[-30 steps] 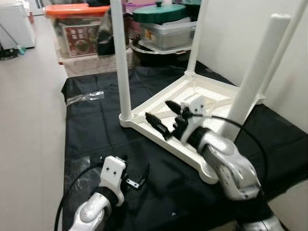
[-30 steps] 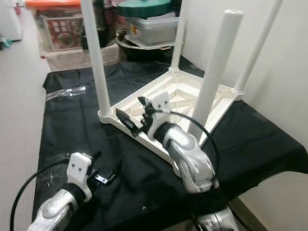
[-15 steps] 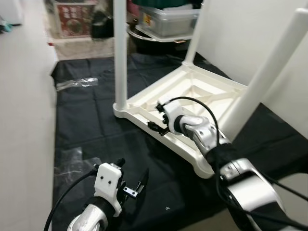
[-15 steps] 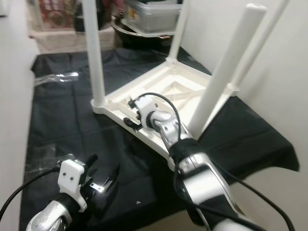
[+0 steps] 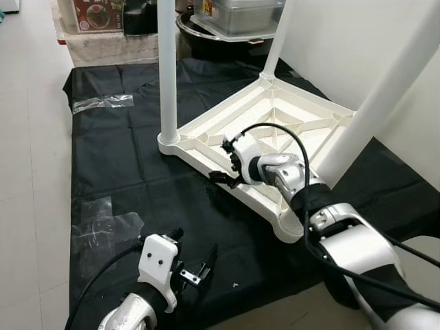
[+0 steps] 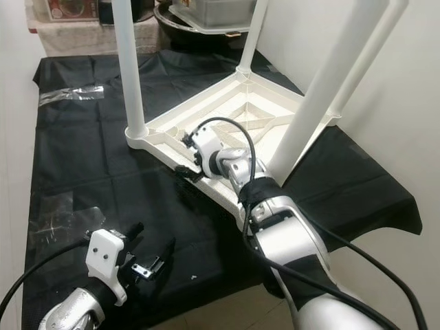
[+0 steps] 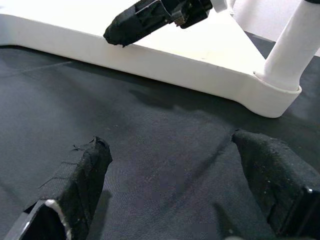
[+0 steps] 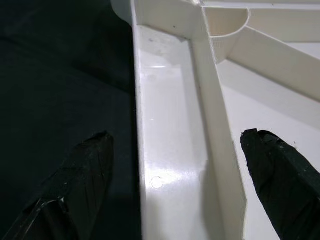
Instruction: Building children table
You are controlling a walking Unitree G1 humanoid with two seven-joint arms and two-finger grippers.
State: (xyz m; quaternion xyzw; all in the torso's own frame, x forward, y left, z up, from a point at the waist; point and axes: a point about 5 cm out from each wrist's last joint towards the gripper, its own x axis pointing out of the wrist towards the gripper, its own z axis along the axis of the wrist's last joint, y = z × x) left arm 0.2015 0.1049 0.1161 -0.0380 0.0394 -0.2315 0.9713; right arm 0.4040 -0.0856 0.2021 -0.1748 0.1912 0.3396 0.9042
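Note:
A white children's table [image 5: 275, 117] lies upside down on a black cloth [image 5: 124, 158], with its legs pointing up. One leg [image 5: 167, 69] stands at the near left corner and another [image 5: 385, 96] rises at the right. My right gripper [image 5: 221, 161] is open and straddles the table's near rim [image 8: 170, 150], one finger outside over the cloth and one inside over the ribbed underside. My left gripper [image 5: 194, 246] hangs open low over the cloth near the front edge, with nothing between its fingers [image 7: 75, 185]. It faces the table's rim [image 7: 200, 60].
A clear plastic wrapper [image 5: 103, 103] lies at the cloth's far left, and taped plastic [image 5: 103, 220] sits near the left front. Storage boxes [image 5: 96, 14] and a metal tray [image 5: 240, 14] stand behind. A white wall [image 5: 344, 41] is on the right and tiled floor [image 5: 27, 172] on the left.
The camera has tipped down and shifted. My right gripper has reached out to the table's near rim and now straddles it. The left gripper stays low and open.

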